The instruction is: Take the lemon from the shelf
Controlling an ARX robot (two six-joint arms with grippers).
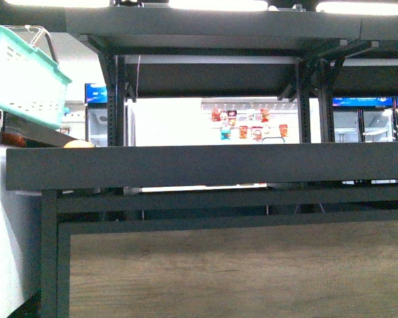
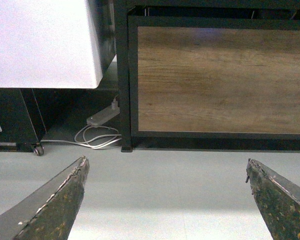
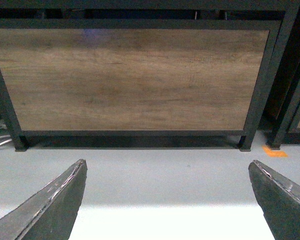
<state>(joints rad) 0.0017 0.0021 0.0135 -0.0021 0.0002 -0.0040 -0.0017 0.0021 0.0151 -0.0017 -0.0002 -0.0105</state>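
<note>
Grey floor point(image 2: 160, 190); shelf point(image 2: 122, 75) beyond left pincer point(image 2: 166, 161).

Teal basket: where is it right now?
Front view, far left, upper edge: the teal basket sits above the left end of the shelf, with an orange-yellow round fruit showing just below it.

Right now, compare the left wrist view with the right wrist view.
Only the left wrist view shows a white cabinet, a power strip and loose cables. Only the right wrist view shows an orange floor mark. Both show the shelf with its wood panel, grey floor, and an open hand: left hand, right hand.
</note>
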